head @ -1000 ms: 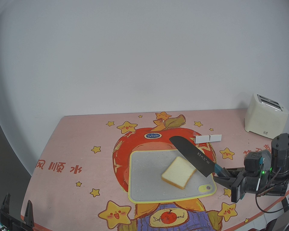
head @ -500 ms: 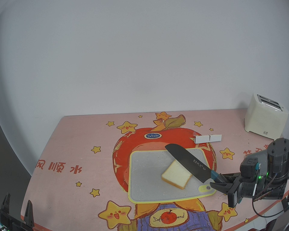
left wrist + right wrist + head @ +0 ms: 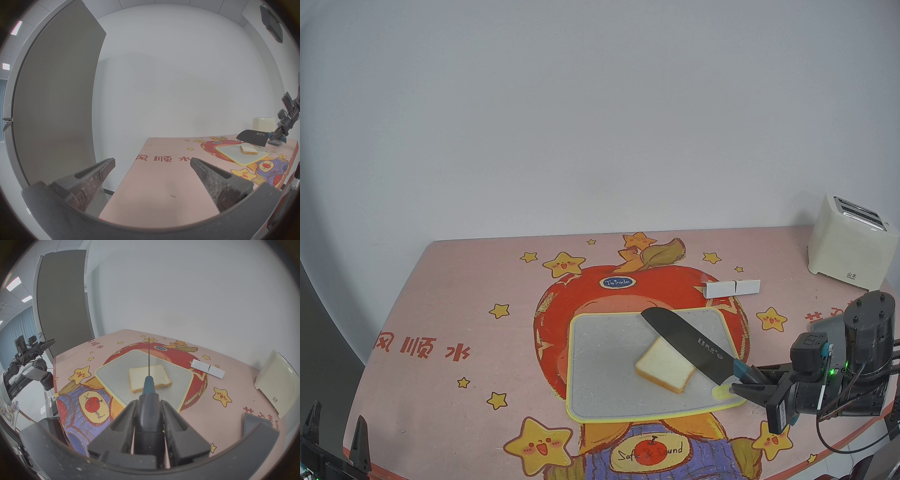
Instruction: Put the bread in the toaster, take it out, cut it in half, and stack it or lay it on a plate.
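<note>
Knife [image 3: 690, 344] handle sits clenched in my right pincer [image 3: 753, 390], the blade running straight out ahead of it, edge down. My left pincer [image 3: 334, 431] hangs released, well off to the other side. Just beyond the right pincer's tips the bread [image 3: 665, 370] lies flat on the cutting board [image 3: 600, 375], under the blade; whether they touch I cannot tell. Nothing pins the slice, so pressing down could skid or squash it and give ragged, uneven halves. Farther back, to that pincer's right, the toaster [image 3: 850, 250] stands on the counter [image 3: 456, 300].
</note>
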Controlling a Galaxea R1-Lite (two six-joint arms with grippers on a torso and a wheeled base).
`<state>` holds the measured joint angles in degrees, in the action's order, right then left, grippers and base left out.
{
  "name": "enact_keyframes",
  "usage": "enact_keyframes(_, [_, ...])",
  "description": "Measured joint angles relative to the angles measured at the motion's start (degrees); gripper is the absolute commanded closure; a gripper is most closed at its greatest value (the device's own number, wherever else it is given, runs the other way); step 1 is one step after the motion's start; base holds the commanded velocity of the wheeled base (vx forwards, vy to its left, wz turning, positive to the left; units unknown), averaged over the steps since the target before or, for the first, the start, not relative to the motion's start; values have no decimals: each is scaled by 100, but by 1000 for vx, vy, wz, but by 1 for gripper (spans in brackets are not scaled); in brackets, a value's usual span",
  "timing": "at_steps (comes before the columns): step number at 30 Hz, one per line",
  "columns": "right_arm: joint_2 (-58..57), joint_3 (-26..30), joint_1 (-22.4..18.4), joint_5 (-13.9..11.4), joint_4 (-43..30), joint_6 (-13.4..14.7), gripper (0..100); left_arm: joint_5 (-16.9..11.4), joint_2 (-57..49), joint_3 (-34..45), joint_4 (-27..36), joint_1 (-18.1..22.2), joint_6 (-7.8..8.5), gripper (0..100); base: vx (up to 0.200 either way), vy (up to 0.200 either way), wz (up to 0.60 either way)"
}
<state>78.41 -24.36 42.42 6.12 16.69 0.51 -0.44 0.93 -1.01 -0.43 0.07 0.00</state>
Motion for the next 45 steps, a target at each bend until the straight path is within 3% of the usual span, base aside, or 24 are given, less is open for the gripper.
enact_keyframes(45, [266, -45, -6, 22, 55, 11, 100, 0, 0, 0, 0, 0, 0, 0, 0, 0, 0])
